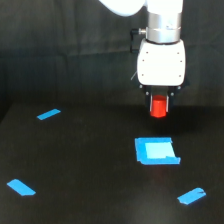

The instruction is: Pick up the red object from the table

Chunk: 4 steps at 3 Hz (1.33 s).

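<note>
The red object [159, 107] is seen gripped between the dark fingers of the gripper [159, 111], the jaws being clenched on its sides, with nearly all of it showing below the white gripper body; it is held clear of the table [90, 165], above and a little behind the blue tape square [156, 151], and slightly toward the exterior view's right of that square's middle; whether any shadow beneath it touches the square cannot be told. The square is laid flat on the matte black surface, its pale centre framed by a brighter blue border, with a ragged edge at its lower right corner. Three loose blue tape strips are scattered around the square: one [48, 114] lies well apart to the exterior view's left and farther back; another [21, 187] is placed far to the left and nearer the front; a third [191, 196] is set close by, in front of the square and toward the right. Nothing is seen between the held object and the square; the strips are all kept well away from the gripper. A dark curtain-like backdrop is hung behind the table.
</note>
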Available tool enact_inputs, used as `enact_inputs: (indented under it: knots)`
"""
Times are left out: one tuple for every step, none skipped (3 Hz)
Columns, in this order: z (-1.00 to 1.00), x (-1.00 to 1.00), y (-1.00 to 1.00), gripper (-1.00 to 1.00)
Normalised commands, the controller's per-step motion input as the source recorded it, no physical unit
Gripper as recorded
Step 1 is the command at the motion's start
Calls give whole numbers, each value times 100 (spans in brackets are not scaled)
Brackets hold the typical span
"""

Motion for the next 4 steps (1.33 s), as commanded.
enact_inputs:
  knots:
    - [40, -3, -23, -100]
    - [37, -9, -8, -100]
    - [35, 0, -10, -100]
    - [23, 2, -2, -100]
